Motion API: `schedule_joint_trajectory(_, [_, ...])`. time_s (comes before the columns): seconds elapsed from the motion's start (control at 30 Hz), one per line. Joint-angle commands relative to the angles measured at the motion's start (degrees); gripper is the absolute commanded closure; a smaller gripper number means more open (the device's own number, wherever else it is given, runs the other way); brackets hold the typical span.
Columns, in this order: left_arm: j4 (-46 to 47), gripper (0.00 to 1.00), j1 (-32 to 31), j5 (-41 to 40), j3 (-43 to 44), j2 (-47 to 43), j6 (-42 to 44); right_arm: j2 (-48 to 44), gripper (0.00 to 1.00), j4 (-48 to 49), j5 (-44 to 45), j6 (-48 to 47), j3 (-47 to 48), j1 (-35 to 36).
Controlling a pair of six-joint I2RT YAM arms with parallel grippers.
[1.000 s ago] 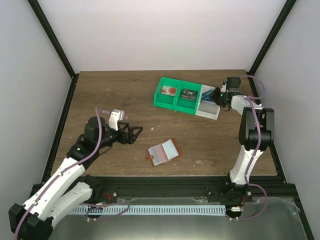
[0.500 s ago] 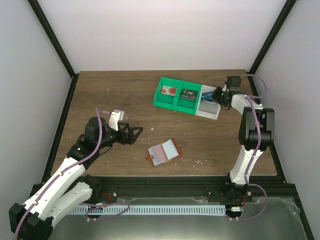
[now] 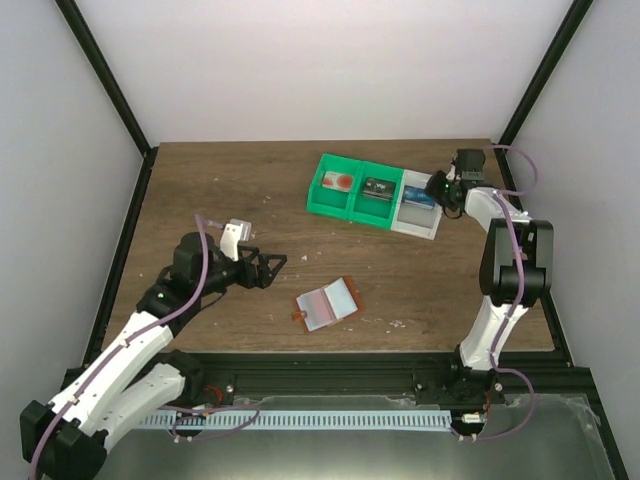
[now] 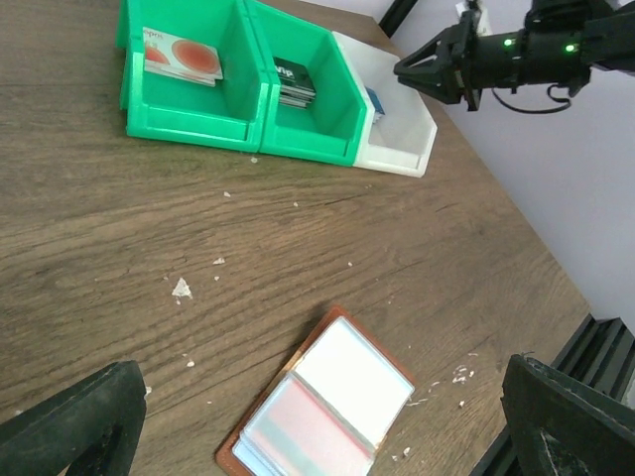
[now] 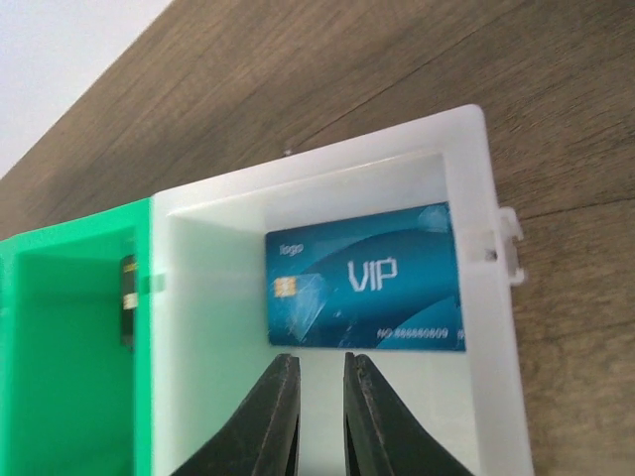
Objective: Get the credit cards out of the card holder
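Note:
The card holder (image 3: 327, 303) lies open on the table, reddish-brown with pale pockets up; it also shows in the left wrist view (image 4: 327, 407). My left gripper (image 3: 272, 266) is open and empty, to the left of the holder, its fingers (image 4: 74, 421) wide apart. The blue card (image 5: 367, 288) lies flat in the white bin (image 5: 476, 149). My right gripper (image 5: 320, 362) hovers at that bin's right side, jaws a narrow gap apart with nothing between them. The white card with the red mark (image 3: 339, 182) lies in the leftmost green bin (image 4: 149, 114).
The green double bin (image 3: 352, 212) and the white bin (image 3: 420, 226) stand in a row at the back right. A dark card stack (image 4: 293, 81) sits in the middle green compartment. Small pale crumbs (image 4: 182, 289) lie on the wood. Black frame posts rise at the corners.
My right gripper has shifted slightly up and to the right over the white bin. My left arm has hardly moved. The blue card has shifted slightly in the white bin; the holder and the other cards have not moved.

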Motion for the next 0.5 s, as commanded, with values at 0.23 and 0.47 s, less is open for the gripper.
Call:
schedule_joint_trajectory(0.23, [-5.0,0.0,0.4,-3.6,2.8,5.0,1.4,-18.5,0.85,2.0,-5.4,2.3,-10.9,2.5])
schedule_joint_trajectory(0.47, [-5.5,0.01,0.5,-4.1,3.2,8.9,0.0,-27.1,0.81,-0.3,-9.4,0.9,-18.6,5.3])
